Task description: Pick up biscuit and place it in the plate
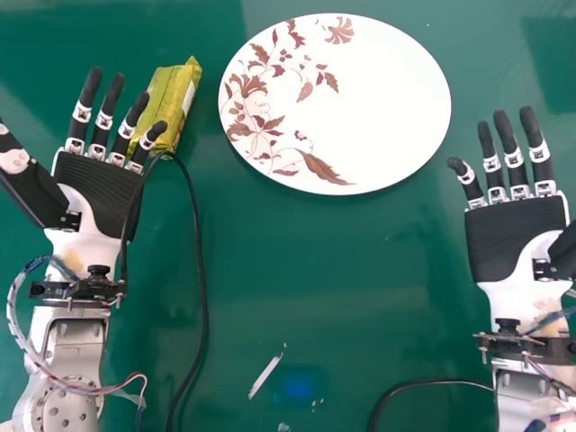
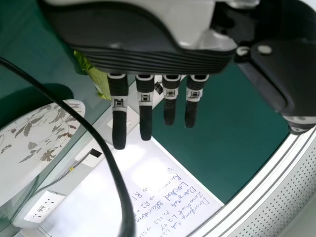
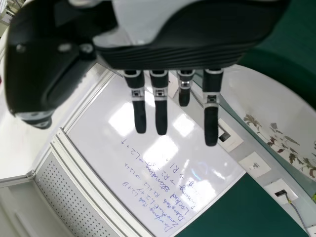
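Wide open for passing over the middle of the counter (image 1: pixel 342 261), near side of the plate (image 1: pixel 378 99), between left robot hand (image 1: pixel 101 187) and right robot hand (image 1: pixel 511 238). Obstructed toward the left by a black cable (image 1: pixel 203 297), looped up beside the left robot hand and run back to the near edge. Tight between plate and biscuit packet (image 1: pixel 173 97); crowded at the packet's near-left side by fingers. Roomier between plate and right robot hand. Crossed at near right by a second cable (image 1: pixel 423 383); littered near middle with a white strip (image 1: pixel 264 376).
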